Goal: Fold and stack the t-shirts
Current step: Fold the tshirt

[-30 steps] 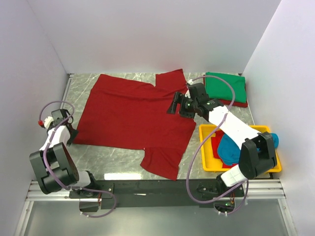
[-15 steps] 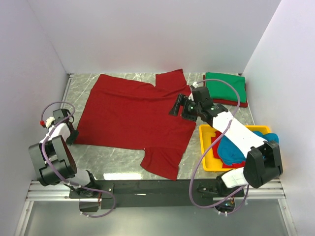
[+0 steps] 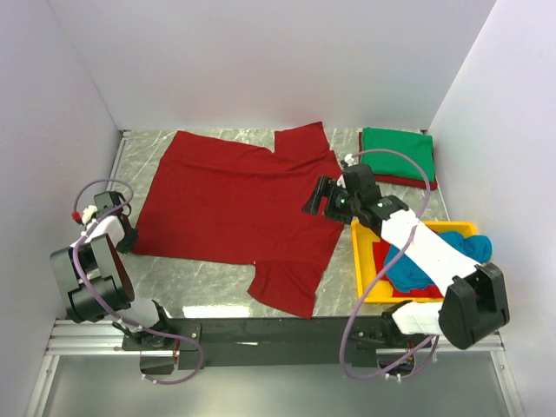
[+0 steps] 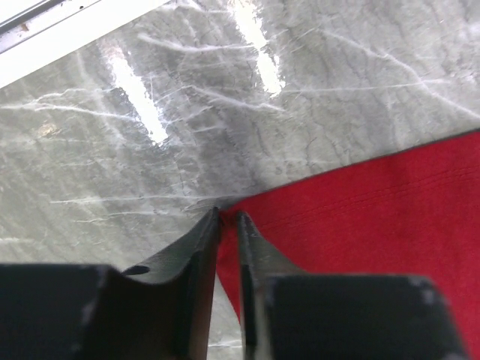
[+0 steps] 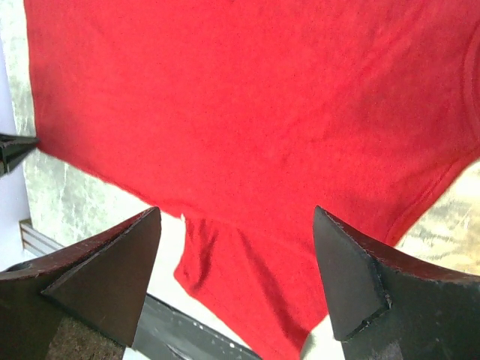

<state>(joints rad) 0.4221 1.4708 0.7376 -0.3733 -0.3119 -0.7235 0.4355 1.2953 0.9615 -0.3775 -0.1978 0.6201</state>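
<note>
A dark red t-shirt (image 3: 239,204) lies spread flat across the marble table, one sleeve toward the near edge. At its near-left corner my left gripper (image 3: 128,241) sits low on the table. The left wrist view has that gripper (image 4: 227,215) closed to a narrow slit with the red corner (image 4: 360,217) pinched between the fingers. My right gripper (image 3: 317,196) hovers open over the shirt's right side. Its fingers (image 5: 112,277) stand wide apart above the red cloth (image 5: 247,112), holding nothing. A folded green t-shirt (image 3: 397,153) rests at the back right on a folded red one. A teal blue t-shirt (image 3: 421,265) lies bunched in the tray.
The yellow tray (image 3: 362,261) stands at the right, near the right arm's elbow, with red cloth under the teal one. White walls close in the left, back and right. A black rail (image 3: 261,330) runs along the near edge.
My left gripper's jaws have narrowed onto the shirt's corner. The right arm has swung right and slightly nearer, its gripper still open over the shirt's right edge.
</note>
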